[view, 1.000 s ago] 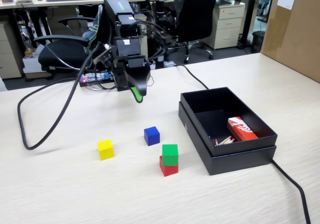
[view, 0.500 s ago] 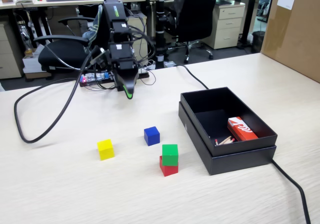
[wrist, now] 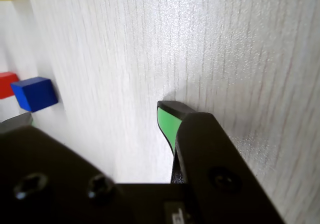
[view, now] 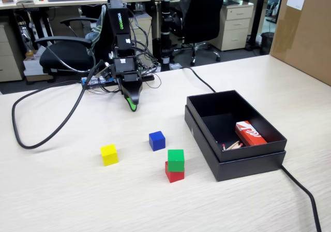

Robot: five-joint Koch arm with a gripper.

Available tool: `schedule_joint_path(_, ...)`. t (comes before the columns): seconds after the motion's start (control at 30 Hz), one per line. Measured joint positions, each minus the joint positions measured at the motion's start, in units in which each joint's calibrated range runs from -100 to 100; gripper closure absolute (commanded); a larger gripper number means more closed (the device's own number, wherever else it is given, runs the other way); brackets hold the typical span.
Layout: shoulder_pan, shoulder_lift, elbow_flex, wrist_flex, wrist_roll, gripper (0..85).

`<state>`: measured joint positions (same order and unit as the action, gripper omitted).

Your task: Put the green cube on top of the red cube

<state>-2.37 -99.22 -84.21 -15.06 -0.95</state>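
Pincer [view: 133, 106] state cannot be told, since only one green-tipped jaw shows; nothing is held. Left of the black box [view: 235, 162], the green cube [view: 176, 159] is seen stacked on the red cube [view: 174, 174], so the stack is best left undisturbed.

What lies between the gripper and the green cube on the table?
In the fixed view, the blue cube lies between the gripper and the green cube.

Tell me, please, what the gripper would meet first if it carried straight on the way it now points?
Most likely the bare table right beneath it: the gripper points steeply down, well behind the blue cube. Depth is hard to judge.
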Motion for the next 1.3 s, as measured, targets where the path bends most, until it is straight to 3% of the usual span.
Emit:
schedule_joint_path(0.33,0.8,-0.6,-9.2,12.3,-0.8,35.9)
schedule_joint_path(1.3,1.0,-0.6,-9.2,12.4,-1.5,36.7)
